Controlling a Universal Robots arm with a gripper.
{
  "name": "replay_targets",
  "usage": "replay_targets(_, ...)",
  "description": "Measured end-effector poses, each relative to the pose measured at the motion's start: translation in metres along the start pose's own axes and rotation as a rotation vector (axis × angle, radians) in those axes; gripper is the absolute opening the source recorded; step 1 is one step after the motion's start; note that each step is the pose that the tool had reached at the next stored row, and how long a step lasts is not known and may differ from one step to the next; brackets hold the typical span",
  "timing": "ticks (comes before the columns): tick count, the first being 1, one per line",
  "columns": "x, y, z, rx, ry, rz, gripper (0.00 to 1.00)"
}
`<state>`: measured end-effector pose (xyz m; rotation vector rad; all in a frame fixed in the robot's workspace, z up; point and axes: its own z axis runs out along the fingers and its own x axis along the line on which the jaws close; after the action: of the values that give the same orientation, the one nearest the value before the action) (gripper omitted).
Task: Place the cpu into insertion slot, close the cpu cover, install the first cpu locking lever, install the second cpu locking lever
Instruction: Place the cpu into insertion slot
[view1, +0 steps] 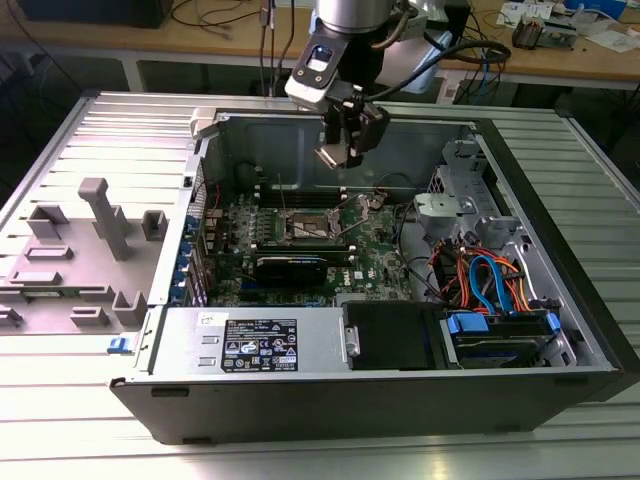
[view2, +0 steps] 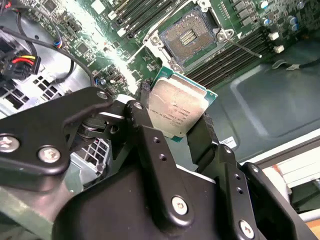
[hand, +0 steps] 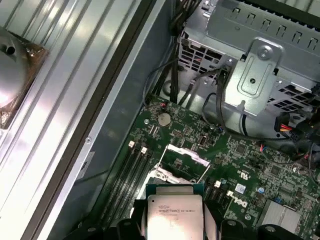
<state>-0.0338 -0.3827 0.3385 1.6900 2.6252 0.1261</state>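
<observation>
My gripper (view1: 343, 148) hangs above the open computer case, shut on the cpu (view1: 333, 155), a square chip with a silver-grey top. In both wrist views the cpu (view2: 175, 112) (hand: 175, 215) shows its flat top between the black fingers (view2: 145, 107). The insertion slot (view1: 303, 228) (view2: 187, 37) lies uncovered on the green motherboard, some way below the chip, its dark centre bare. In the first wrist view the cpu cover (hand: 186, 152) stands tilted up over the far side of the slot (hand: 169, 176), which the chip partly hides.
Long black memory slots (view2: 235, 50) flank the socket. A metal drive cage (hand: 260, 75) and bundled cables (view1: 490, 280) fill the case at the exterior view's right, a labelled power supply (view1: 250, 345) the front. A grey fixture (view1: 90, 250) stands outside at the left.
</observation>
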Motion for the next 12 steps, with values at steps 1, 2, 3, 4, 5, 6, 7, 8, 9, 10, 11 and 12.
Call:
replay_targets(1, 0.0000, 0.0000, 0.0005, -0.0003, -0.0013, 0.019, 0.54)
replay_targets(2, 0.0000, 0.0000, 0.0005, -0.0004, -0.0013, 0.019, 0.54)
replay_targets(3, 0.0000, 0.0000, 0.0005, -0.0004, -0.0014, 0.019, 0.54)
replay_targets(4, 0.0000, 0.0000, 0.0005, -0.0003, -0.0014, 0.019, 0.54)
replay_targets(5, 0.0000, 0.0000, 0.0005, -0.0004, -0.0013, 0.019, 0.54)
replay_targets(6, 0.0000, 0.0000, 0.0005, -0.0003, -0.0014, 0.019, 0.54)
replay_targets(7, 0.0000, 0.0000, 0.0005, -0.0004, -0.0014, 0.019, 0.54)
replay_targets(8, 0.0000, 0.0000, 0.0005, -0.0004, -0.0013, 0.019, 0.54)
replay_targets(9, 0.0000, 0.0000, 0.0005, -0.0004, -0.0014, 0.019, 0.54)
replay_targets(10, 0.0000, 0.0000, 0.0005, -0.0004, -0.0014, 0.019, 0.54)
replay_targets(11, 0.0000, 0.0000, 0.0005, -0.0003, -0.0014, 0.019, 0.54)
replay_targets(12, 0.0000, 0.0000, 0.0005, -0.0004, -0.0014, 0.020, 0.54)
